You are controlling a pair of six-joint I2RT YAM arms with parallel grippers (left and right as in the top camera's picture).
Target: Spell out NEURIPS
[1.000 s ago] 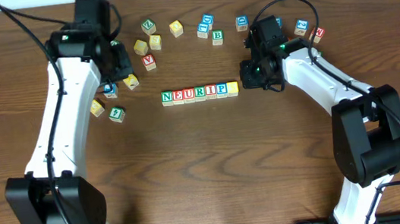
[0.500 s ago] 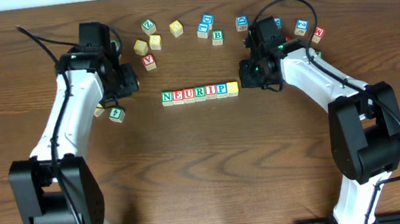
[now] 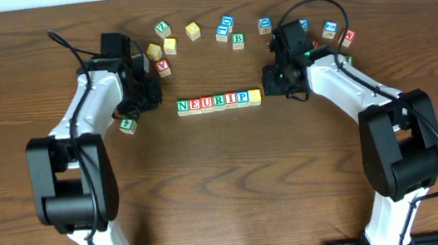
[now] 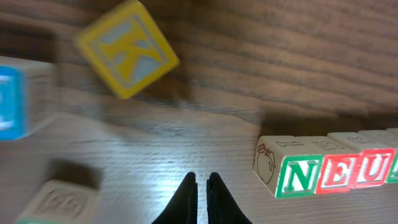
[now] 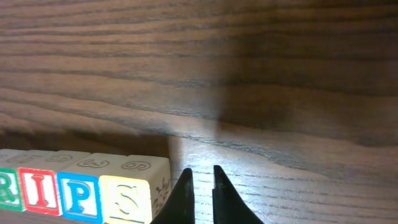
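Observation:
The wooden letter blocks N, E, U, R, I, P, S stand in one tight row (image 3: 218,101) at the table's middle. My left gripper (image 3: 153,101) is shut and empty, low over the bare wood just left of the N block (image 4: 298,175); its tips (image 4: 202,180) are apart from that block. My right gripper (image 3: 266,89) is shut and empty at the row's right end. Its tips (image 5: 202,173) are right beside the yellow S block (image 5: 127,199); I cannot tell if they touch it.
Several loose letter blocks lie along the back, such as a green B block (image 3: 237,41) and a red-lettered one (image 3: 164,67). Several more (image 3: 330,29) lie behind the right arm. A green block (image 3: 127,125), a yellow K block (image 4: 126,56) and a blue block (image 4: 15,99) are near my left gripper.
The left arm has swung right and toward me, bringing its gripper from the loose blocks at the left to just left of the N block. The right arm has barely moved.

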